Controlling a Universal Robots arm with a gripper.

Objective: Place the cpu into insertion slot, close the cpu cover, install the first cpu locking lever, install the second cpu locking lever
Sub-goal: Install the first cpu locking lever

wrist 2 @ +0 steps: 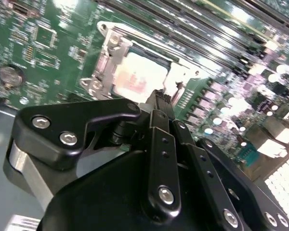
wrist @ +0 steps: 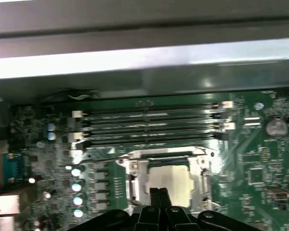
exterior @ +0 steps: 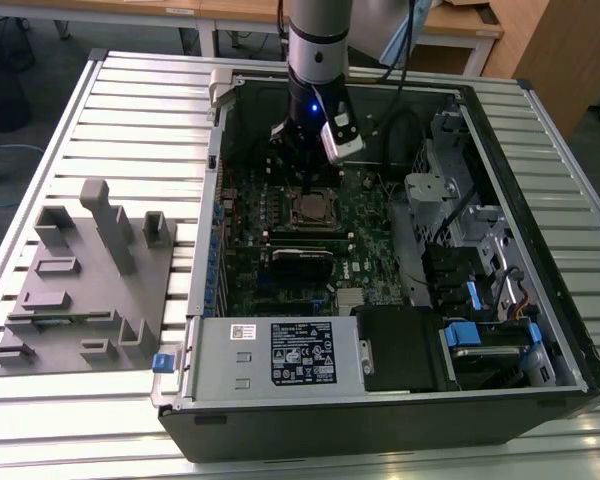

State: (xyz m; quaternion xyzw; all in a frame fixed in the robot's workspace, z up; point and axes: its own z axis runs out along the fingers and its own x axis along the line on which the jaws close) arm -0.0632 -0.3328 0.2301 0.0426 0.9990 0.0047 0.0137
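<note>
End effector hangs low inside the open computer case on the desk in the exterior view, with the cpu seated in its socket directly beneath the fingertips. In the second wrist view the end effector has its fingers drawn narrow, nearly together. I cannot tell whether anything thin is pinched between them. The cpu lies just beyond the tips, and the cpu cover appears to lie down around it. In the first wrist view the end effector sits at the near edge of the cpu, framed by the cpu cover. The chip looks light, stiff and easily damaged, best held by its edges. The cover is probably thin and springy, best pressed at its rim.
</note>
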